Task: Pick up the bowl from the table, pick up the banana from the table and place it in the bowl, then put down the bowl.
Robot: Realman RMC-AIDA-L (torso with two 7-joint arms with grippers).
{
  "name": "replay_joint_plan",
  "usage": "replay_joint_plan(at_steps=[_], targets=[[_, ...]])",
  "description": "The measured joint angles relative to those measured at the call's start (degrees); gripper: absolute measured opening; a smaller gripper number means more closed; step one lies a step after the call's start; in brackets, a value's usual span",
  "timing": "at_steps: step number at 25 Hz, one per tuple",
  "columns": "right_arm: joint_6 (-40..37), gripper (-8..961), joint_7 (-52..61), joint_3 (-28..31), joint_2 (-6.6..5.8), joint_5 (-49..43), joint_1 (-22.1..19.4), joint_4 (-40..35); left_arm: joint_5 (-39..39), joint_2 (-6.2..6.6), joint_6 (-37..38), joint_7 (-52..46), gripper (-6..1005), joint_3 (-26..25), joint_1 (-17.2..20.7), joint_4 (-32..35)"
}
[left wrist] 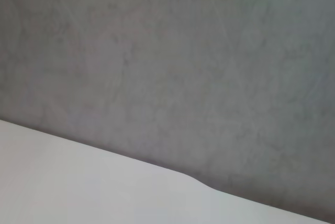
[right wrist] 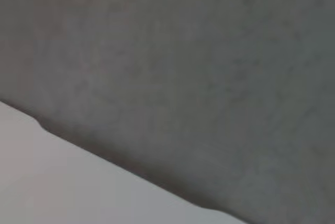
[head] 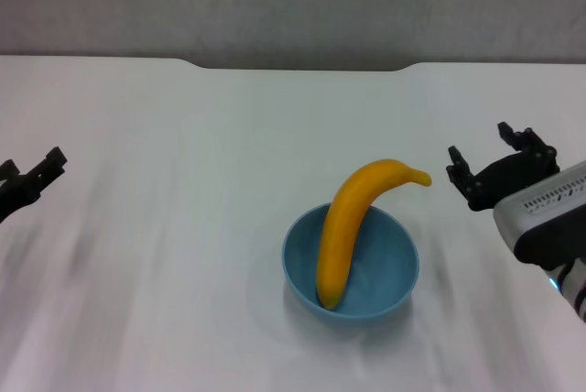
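Seemingly the job is finishing: the banana (head: pixel 348 227) is leaning in the bowl (head: pixel 351 264) sitting on the desk (head: pixel 165 181), while the right gripper (head: pixel 485 158) and left gripper (head: pixel 37 172) are hanging apart, fingers spread, holding nothing.

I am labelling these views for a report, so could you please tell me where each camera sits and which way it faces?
Head view: on the robot's head, looking down at the bowl holding the banana; left end effector and right end effector show at the sides.
Left wrist view: faces the table edge and grey wall; no fingers show.
Right wrist view: the same, table and wall.
Both wrist views share the notched table edge.
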Motion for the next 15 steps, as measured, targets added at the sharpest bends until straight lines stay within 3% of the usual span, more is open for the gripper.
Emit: replay_joint_plan(at_steps=[4, 6, 7, 10, 15], targets=[[-7.88, 679, 12.75, -2.89, -0.08, -8.09, 1.3, -5.51, -0.02, 0.02, 0.12, 0.53, 887, -0.12, -0.27, 0.4], [-17.87, 680, 28.83, -5.34, -0.04, -20.34, 2.07, -12.95, -0.27, 0.02, 0.2, 1.17, 887, -0.14, -0.72, 1.16], [-17.87, 680, 28.83, -5.34, -0.04, -20.34, 2.07, -12.95, -0.48, 0.02, 0.22, 1.55, 887, -0.15, -0.93, 1.59], [-26.99, 680, 42.92, -6.24, 0.07, -29.45, 2.85, -20.59, -0.84, 0.02, 0.21, 2.15, 886, -0.18, -1.24, 2.18], [-35.68, 680, 57.36, -7.42, 0.31, -33.95, 5.53, -31.2, -1.07, -0.08, 0.27, 3.23, 886, -0.15, -1.35, 2.44]])
